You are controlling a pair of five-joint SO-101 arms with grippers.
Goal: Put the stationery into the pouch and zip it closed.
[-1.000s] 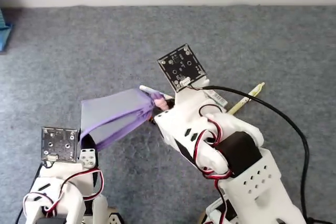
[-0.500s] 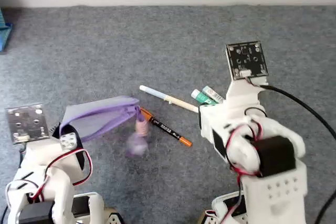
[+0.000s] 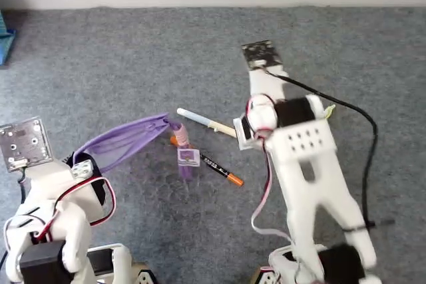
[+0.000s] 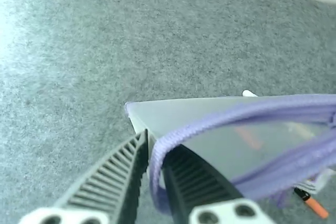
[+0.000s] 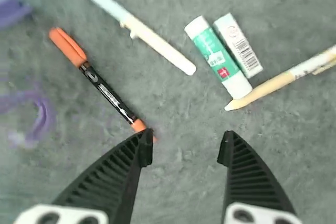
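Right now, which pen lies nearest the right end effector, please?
The black marker with orange caps: its tip sits beside the right end effector; the others lie farther off.

Left claw [image 4: 152, 145] pinched closed; right claw [image 5: 186, 140] spread wide, pointing down.

I can read no word or number anywhere. White lettering runs along the black barrel of the orange-capped marker [image 5: 107, 92], but it is too fine for me to make out. The green tube [image 5: 218, 59] carries a label with small white print that is just as unreadable. The white stick [image 5: 238, 44] lying against that tube bears a barcode of thin black lines, and I cannot tell any digits beside it. By the end of the pouch [image 3: 123, 144], the purple tag [image 3: 188, 158] shows a pale square patch with dark marks, none of them legible.
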